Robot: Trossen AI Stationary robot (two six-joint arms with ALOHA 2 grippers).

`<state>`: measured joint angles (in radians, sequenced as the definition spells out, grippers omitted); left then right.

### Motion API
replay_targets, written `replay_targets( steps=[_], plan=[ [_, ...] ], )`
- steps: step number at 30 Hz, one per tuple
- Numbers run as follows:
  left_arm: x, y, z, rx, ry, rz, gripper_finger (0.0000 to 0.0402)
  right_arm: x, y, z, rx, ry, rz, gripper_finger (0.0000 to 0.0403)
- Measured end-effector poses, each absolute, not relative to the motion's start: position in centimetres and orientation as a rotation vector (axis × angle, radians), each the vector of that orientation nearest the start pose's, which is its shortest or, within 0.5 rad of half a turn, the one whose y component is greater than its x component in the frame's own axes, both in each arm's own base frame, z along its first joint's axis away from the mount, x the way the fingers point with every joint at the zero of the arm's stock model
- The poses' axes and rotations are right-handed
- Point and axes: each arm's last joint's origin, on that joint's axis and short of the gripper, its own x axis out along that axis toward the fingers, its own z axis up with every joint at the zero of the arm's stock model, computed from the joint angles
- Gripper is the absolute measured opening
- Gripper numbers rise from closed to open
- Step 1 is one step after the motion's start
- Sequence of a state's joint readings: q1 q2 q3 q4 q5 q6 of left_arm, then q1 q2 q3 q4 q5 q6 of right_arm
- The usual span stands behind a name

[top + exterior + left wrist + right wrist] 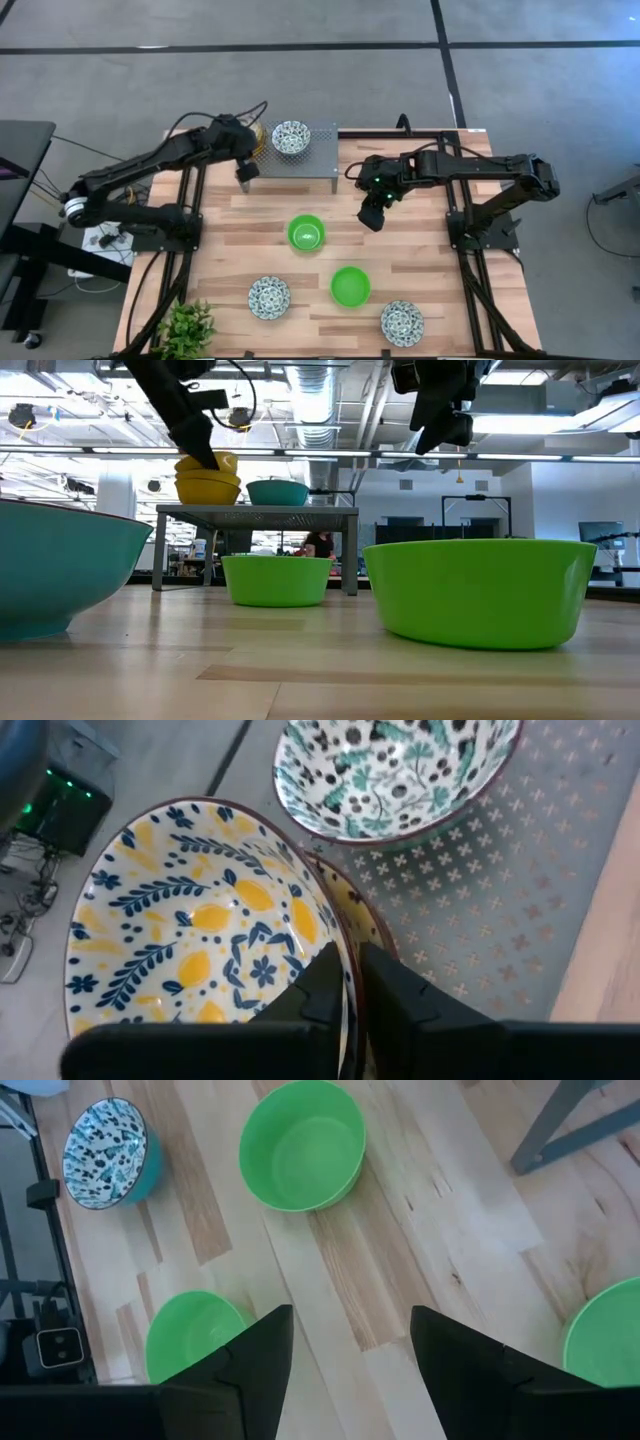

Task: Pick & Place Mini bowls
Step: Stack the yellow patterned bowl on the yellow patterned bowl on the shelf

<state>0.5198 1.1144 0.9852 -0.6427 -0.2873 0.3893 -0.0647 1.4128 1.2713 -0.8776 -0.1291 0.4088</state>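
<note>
Nine bowls are expected; fewer show. High view: two green bowls (pixel 306 233) on the table (pixel 420 270), two blue-white bowls (pixel 269 297) near its front edge, another (pixel 290 137) on the stand (pixel 318 160). Right wrist view catches the edge of a third green bowl. Low view: yellow bowls (pixel 207 478) stacked on the stand, count uncertain. Left gripper (pixel 350 988) is closed on the top yellow bowl's rim, one finger inside, one outside. Right gripper (pixel 350 1342) hovers over the table, jaws apart, empty. Bowls appear rigid, glazed, likely slippery and breakable; grip the rim.
</note>
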Motion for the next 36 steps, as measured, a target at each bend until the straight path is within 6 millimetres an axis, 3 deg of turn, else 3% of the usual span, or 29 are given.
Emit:
replay_targets(
  steps=[14, 36],
  plan=[
    [19.53, 12.13, 29.60, 0.307, 0.971, 0.600, 0.0044, 27.99, -1.47, 30.70, 0.471, 1.013, -0.150, 0.0200],
    [19.58, 11.63, 29.94, 0.365, 0.981, 0.680, 0.0127, 28.20, -1.48, 30.84, 0.470, 0.987, -0.144, 0.0200]
  ],
)
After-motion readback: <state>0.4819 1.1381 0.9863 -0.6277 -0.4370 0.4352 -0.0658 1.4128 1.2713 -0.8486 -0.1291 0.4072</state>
